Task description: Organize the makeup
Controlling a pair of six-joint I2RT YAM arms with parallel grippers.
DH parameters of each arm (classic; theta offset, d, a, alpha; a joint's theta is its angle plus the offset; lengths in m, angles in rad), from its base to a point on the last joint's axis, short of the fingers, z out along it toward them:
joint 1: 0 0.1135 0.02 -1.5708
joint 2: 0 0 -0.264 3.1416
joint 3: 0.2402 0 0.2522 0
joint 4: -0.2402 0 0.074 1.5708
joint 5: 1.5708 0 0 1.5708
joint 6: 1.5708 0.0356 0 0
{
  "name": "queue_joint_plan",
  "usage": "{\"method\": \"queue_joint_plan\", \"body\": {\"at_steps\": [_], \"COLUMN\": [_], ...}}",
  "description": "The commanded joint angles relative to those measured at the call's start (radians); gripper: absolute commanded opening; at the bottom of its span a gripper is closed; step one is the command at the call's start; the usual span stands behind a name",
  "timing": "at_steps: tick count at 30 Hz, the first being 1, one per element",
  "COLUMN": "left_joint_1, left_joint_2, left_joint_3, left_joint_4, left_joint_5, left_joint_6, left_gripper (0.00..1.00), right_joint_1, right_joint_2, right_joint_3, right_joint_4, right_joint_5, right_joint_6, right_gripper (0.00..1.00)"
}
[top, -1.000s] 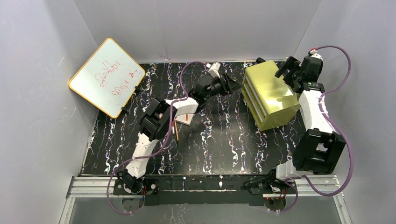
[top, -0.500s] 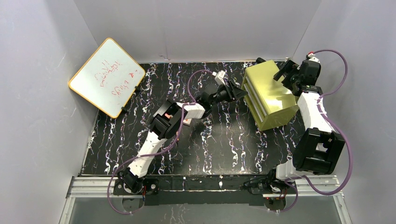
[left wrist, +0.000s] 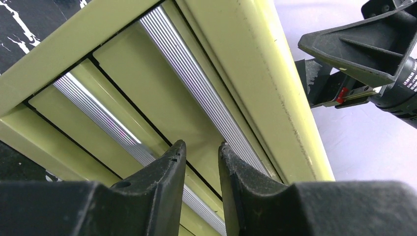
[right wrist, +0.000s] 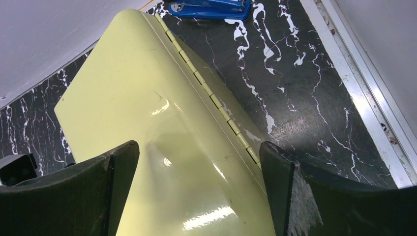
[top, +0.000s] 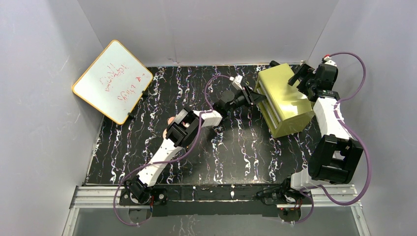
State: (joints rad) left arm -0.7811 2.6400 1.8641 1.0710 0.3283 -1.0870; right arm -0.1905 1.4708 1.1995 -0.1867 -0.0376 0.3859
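Well away from the large yellow-green drawer box (top: 287, 101), off toward the yellow-rimmed whiteboard (top: 112, 81): the makeup, mostly hidden under the left arm's elbow. Only parts of two copper-pink round discs (top: 170, 119) showing at the elbow's edge, down on the black white-veined tabletop (top: 236, 147). Sticks and palette not to be made out. Makeup well apart from both pincers, on the far side of the left arm from the box.

Left pincer (left wrist: 201, 147) stretched out to the box's front, tips right up at the drawer faces, level with a ribbed silver handle strip (left wrist: 196, 83). Jaws drawn close, a narrow slit left between them, drawer face visible through the slit, nothing seen gripped. Touching the drawer or not: cannot tell.

Right pincer (right wrist: 199, 147) over the box's hinged top, near its back edge. Jaws spread wide, released, glossy lid showing between the two black fingers (right wrist: 98, 196). Contact with the lid: cannot tell. Behind the box, on the tabletop, a blue stapler (right wrist: 206, 7).
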Motion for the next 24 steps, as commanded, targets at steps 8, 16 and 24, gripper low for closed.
{"method": "queue_joint_plan", "body": {"at_steps": [8,16,24], "left_joint_1": [-0.01,-0.009,-0.005], "left_joint_2": [0.007,-0.07,-0.092], "left_joint_3": [0.084,-0.042,-0.071], "left_joint_4": [0.102,0.155,0.207], "left_joint_5": [-0.019,-0.005,-0.002], "left_joint_6": [-0.042,-0.031,-0.054], "left_gripper": [0.28,0.27,0.27], "right_joint_1": [-0.008,-0.007,-0.008], "right_joint_2": [-0.021,-0.023,-0.024], "right_joint_3": [0.014,0.009,0.008], "right_joint_4": [0.019,0.02,0.021], "right_joint_5": [-0.018,-0.017,-0.017], "right_joint_6": [-0.027,-0.028,-0.033], "right_gripper": [1.0,1.0,1.0]}}
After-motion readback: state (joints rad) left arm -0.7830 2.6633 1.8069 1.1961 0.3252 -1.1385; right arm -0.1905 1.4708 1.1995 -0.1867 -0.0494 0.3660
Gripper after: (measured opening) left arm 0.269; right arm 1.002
